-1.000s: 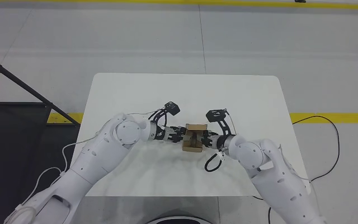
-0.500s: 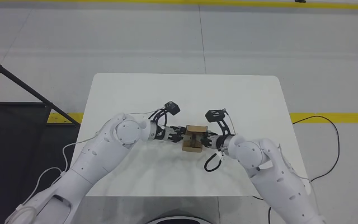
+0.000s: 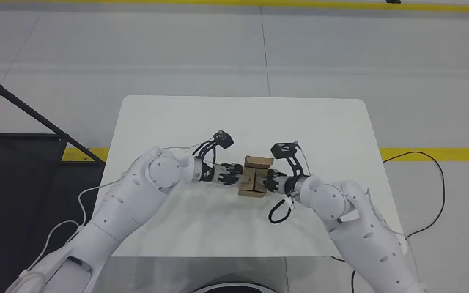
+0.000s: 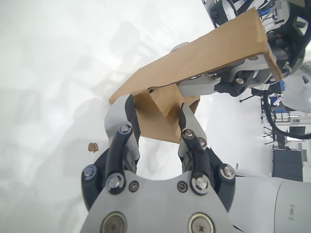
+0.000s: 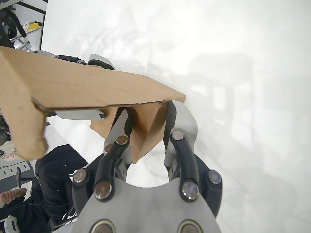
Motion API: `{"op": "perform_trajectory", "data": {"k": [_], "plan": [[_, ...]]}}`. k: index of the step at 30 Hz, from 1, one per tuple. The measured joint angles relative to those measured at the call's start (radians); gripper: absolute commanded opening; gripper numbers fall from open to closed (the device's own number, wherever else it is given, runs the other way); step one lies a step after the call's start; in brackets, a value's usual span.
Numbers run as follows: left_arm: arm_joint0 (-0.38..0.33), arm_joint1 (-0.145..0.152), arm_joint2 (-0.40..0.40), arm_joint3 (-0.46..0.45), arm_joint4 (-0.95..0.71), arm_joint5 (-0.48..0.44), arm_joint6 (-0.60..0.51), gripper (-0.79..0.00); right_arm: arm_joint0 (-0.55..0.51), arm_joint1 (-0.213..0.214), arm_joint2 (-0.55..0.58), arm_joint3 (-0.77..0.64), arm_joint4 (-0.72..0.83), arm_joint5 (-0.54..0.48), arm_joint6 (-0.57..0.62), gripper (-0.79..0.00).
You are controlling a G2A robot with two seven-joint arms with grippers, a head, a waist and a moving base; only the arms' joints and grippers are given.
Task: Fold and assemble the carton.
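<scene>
A small brown cardboard carton (image 3: pixel 253 178) is held between both arms over the middle of the white table (image 3: pixel 322 132). My left gripper (image 3: pixel 238 176) grips it from one side, its fingers part open around a folded flap of the carton (image 4: pixel 159 120). From the opposite side my right gripper (image 3: pixel 272 182) is part open around another folded flap (image 5: pixel 145 127). A broad upper panel of the carton (image 4: pixel 201 59) spreads above both sets of fingers (image 5: pixel 80 86). The carton's inside is hidden.
A tiny scrap of cardboard (image 4: pixel 93 147) lies on the table by the left gripper. The white tabletop stretches bare on all sides of the carton. A dark stand (image 3: pixel 33 110) and black mat (image 3: pixel 29 190) lie off the table's left edge.
The carton has tipped slightly and shifted a little toward the far side between the grippers; its top panel now stands more raised. Both arms stayed in nearly the same place.
</scene>
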Motion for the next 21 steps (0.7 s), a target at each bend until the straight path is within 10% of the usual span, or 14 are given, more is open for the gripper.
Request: {"op": "perform_trajectory", "data": {"k": [6, 14, 21], "plan": [[0.016, 0.008, -0.028, -0.008, -0.001, -0.009, 0.011, -0.231, -0.022, 0.003, 0.031, -0.012, 0.022, -0.012, -0.019, -0.009], [0.036, 0.017, -0.066, -0.018, 0.003, -0.02, 0.042, -0.074, -0.047, 0.005, 0.082, -0.019, 0.07, -0.044, -0.086, 0.0], [0.066, 0.028, -0.116, -0.022, 0.003, -0.077, 0.107, -0.037, -0.084, 0.008, 0.187, 0.027, 0.257, -0.265, -0.24, 0.0]]}}
